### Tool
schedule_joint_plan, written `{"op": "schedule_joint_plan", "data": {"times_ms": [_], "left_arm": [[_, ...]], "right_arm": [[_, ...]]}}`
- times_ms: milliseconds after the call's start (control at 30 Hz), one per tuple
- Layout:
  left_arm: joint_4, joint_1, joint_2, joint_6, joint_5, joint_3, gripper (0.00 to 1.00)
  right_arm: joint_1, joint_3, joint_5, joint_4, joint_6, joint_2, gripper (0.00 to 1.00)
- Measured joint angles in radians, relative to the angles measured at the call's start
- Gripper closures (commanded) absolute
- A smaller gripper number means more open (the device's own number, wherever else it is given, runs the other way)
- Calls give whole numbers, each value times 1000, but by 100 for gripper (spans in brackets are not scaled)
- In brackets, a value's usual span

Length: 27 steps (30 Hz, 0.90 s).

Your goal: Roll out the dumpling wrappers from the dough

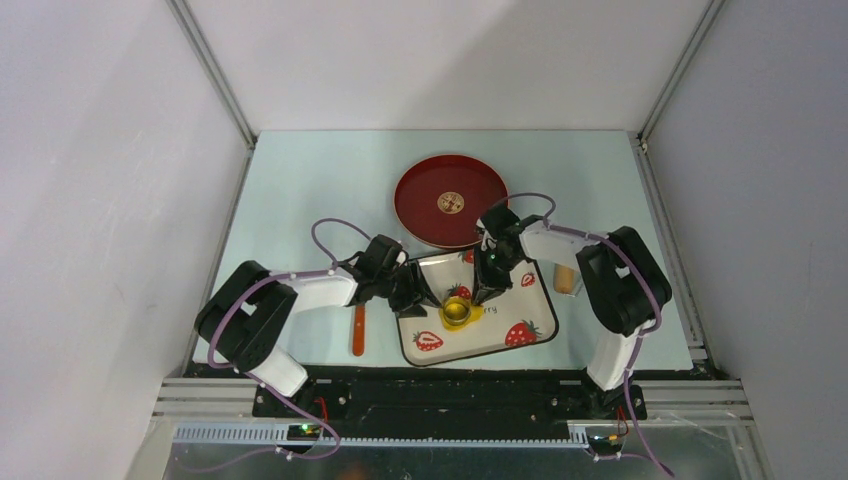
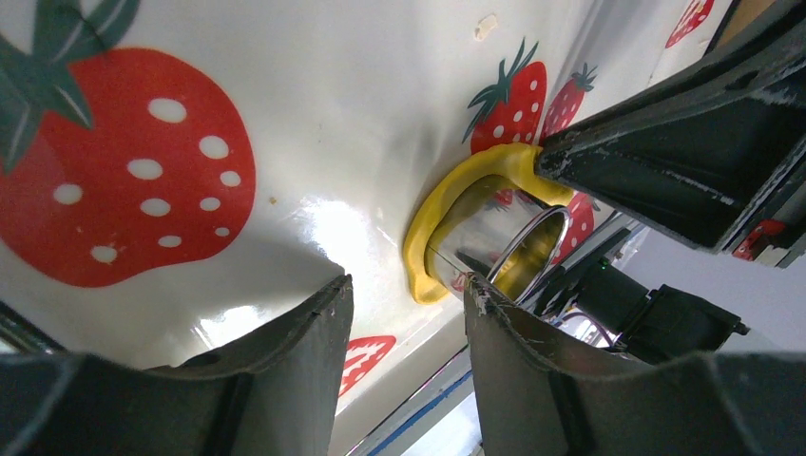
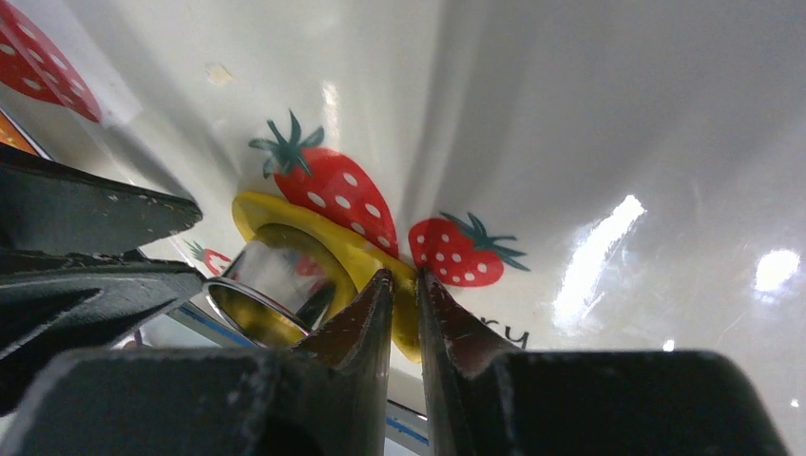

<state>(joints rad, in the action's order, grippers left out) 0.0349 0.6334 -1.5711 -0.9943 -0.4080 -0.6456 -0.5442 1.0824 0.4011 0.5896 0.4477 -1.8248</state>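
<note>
Might rip dough (image 2: 425, 233) pinched in narrow right tool (image 3: 404, 277); might bump cutter (image 2: 494, 237) with wide, empty left tool (image 2: 407, 283) at its 10 o'clock.

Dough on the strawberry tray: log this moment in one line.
dough: ringed around metal cutter on tray | right tool: pinching dough rim | left tool: open beside cutter

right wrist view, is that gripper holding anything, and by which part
The right gripper is pinching the dough by its thin outer edge, just beside the metal cutter that the dough rings.
</note>
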Motion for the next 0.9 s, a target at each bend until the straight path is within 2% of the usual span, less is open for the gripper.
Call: {"op": "schedule_joint_plan", "data": {"times_ms": [767,900], "left_arm": [[2,0,-2,0,0,-4,45],[1,0,-5,0,-3,-5,45]], "right_arm": [[-135,-135,-82,58,55,163,76],[-156,-136,-88,81,76,204,60]]}}
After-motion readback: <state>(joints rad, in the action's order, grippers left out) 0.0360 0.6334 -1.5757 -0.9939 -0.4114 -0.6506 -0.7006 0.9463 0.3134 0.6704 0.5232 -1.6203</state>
